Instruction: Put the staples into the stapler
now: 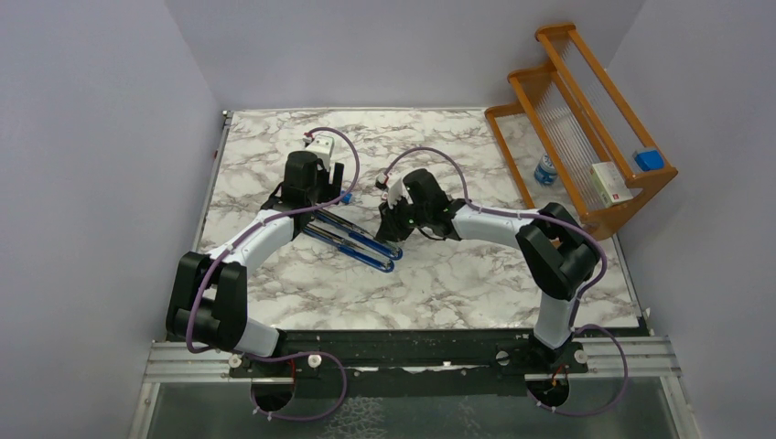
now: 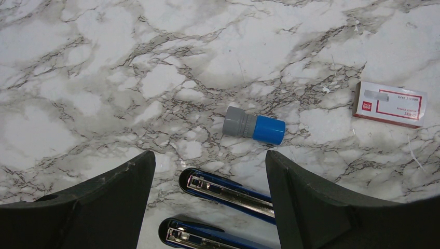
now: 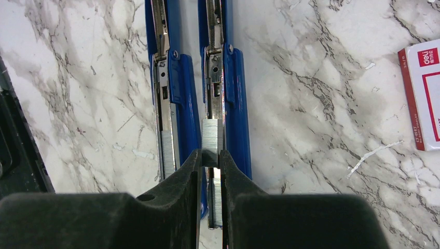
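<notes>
Glossy blue staplers (image 3: 238,104), ribbed metal staples (image 3: 211,137)

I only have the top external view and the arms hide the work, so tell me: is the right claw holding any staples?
Observer: Yes, the right claw is shut on a staple strip.
Operator: Where is that strip sitting?
Observer: Lined up along one of two opened staplers; whether it is seated, I cannot tell.
Operator: And the other arm?
Observer: The left claw is open, gripping nothing, with the two staplers' tips visible in its gap.
</notes>
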{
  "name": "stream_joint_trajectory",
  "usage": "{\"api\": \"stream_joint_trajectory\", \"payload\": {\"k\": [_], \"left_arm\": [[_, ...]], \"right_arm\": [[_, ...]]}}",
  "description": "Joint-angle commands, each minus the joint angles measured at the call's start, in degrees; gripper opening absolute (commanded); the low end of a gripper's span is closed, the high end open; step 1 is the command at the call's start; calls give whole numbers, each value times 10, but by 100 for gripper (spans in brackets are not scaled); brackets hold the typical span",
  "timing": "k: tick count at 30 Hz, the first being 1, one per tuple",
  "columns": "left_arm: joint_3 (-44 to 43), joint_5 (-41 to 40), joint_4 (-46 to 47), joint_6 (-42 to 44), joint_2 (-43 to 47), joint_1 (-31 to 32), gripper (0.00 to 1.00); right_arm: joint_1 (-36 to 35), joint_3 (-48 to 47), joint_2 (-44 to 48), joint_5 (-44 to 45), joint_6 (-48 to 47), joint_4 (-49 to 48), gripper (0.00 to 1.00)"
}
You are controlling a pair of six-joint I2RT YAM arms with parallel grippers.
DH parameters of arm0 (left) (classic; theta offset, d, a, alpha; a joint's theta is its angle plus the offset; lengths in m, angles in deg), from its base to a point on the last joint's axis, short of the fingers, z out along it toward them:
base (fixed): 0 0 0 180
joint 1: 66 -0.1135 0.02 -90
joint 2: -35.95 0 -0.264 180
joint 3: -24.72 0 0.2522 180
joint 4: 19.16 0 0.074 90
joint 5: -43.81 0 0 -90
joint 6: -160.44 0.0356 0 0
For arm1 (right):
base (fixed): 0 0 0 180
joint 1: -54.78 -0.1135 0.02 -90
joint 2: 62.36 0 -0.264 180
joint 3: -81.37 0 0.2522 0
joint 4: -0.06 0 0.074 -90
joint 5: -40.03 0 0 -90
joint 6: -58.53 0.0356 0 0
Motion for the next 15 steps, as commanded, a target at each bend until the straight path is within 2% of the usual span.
{"api": "stream_joint_trajectory", "payload": {"k": [1,15], "left_arm": [[12,14,18,-4,17,-3,81],[12,14,18,-4,17,-3,81]], "right_arm": [[-3,-1,8,14,-14,13,17],[-3,-8,-6,-6,-16,25,17]]}}
